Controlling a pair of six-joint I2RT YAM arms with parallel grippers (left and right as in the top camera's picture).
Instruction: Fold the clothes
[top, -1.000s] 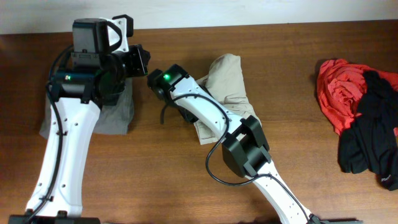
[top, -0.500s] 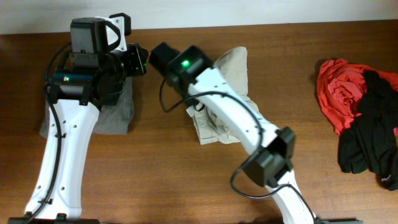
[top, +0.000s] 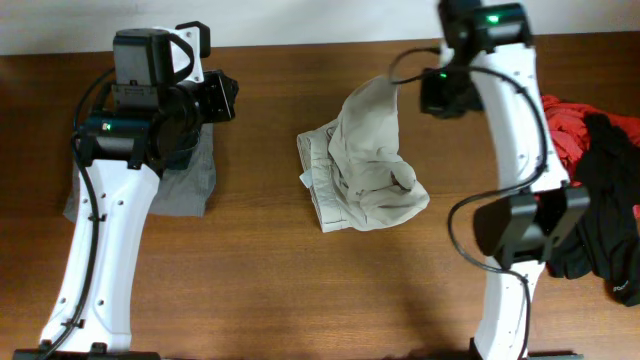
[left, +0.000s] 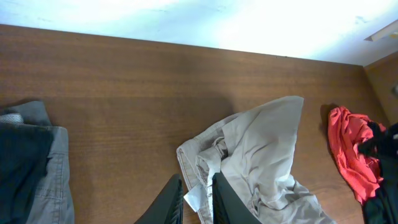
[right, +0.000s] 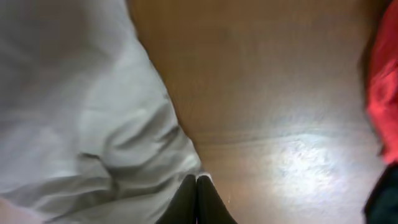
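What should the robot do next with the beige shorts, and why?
Probably bring the right pincer slowly back down to the heap. It looks shut on nothing, clear of the beige shorts, which lie bunched and wrinkled; pulling an edge out should spread them flat before any fold.

Overhead: straight down, far, over the brown wooden bench (top: 250, 260). Left wrist: raised, oblique, facing the white back wall (left: 186, 18), mid-range. Right wrist: steeply down, very close, blurred. All three share the crumpled beige khaki shorts (top: 365, 170).
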